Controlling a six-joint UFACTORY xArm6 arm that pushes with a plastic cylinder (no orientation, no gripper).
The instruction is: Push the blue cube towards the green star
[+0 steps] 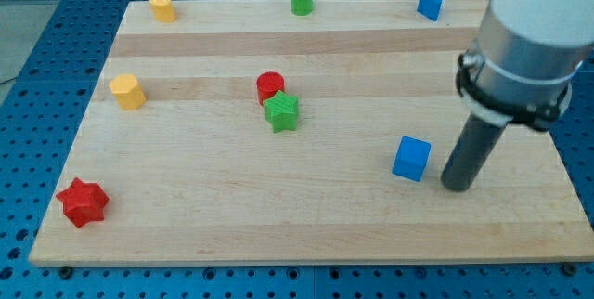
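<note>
You see my tip point(457, 186) just to the view's right of the blue cube point(411, 159), not touching it. There are no fingers. The cube, without a long axis, sits nearly face-on. The green star point(282, 111) lies well toward the view's upper left.

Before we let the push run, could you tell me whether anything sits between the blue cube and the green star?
Nothing visible does. The board is bare between the blue cube and the green star. The red cylinder touches the star's far side, out of the way. My tip is just right of the cube.
</note>
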